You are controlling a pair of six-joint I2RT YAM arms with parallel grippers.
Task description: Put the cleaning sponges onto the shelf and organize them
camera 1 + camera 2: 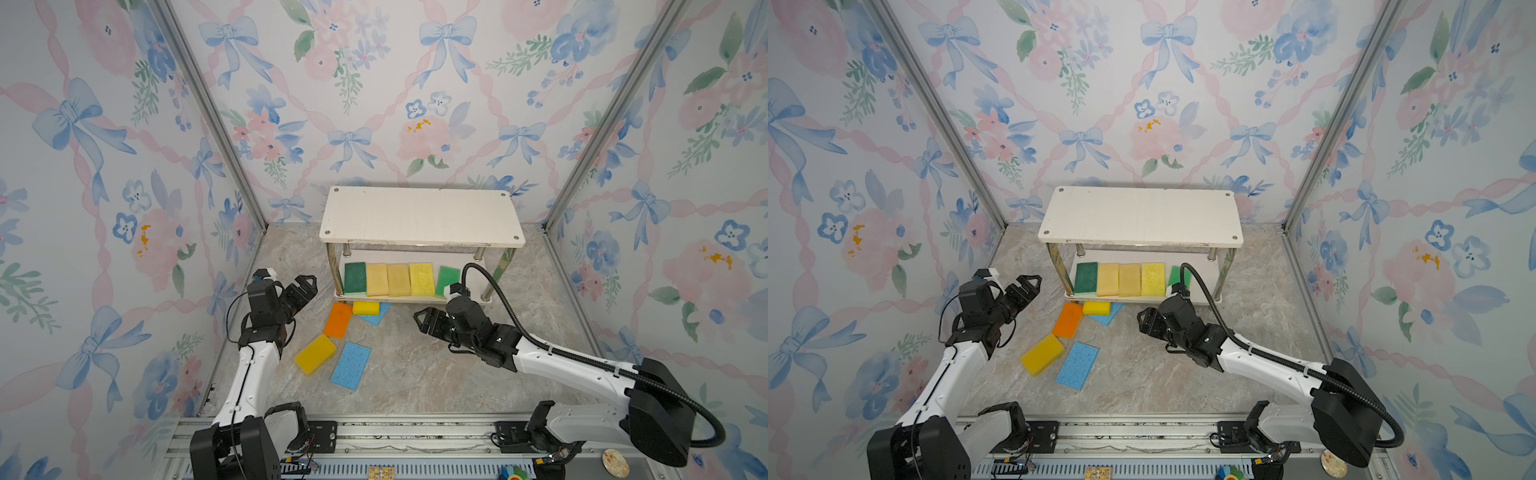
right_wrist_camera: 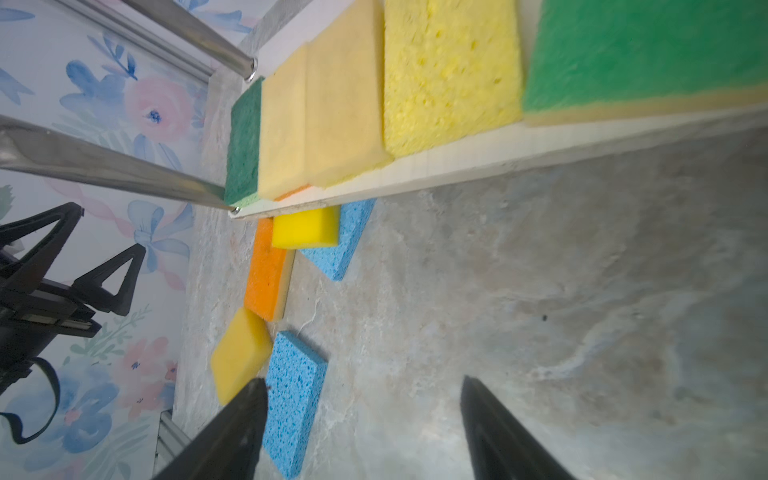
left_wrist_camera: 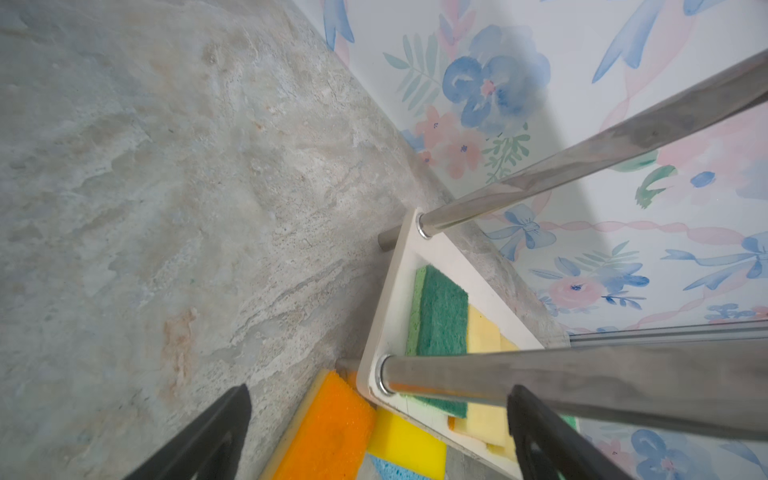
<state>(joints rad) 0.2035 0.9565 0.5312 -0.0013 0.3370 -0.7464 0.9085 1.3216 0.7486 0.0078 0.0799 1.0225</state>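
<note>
Top view: five sponges [image 1: 422, 279] shelved, seemingly five loose.

The marbled tabletop [image 1: 415, 374] carries the shelf [image 1: 419, 216] at twelve o'clock. Its lower board [image 2: 457, 166] holds a row of five sponges [image 1: 399, 280]. Toward nine o'clock on the tabletop lie an orange sponge [image 1: 338, 320], two yellow sponges [image 1: 316, 354] and two blue sponges [image 1: 351, 365].

Both hover empty — left tool [image 1: 308, 286] and right tool [image 1: 419, 322] spread.
</note>
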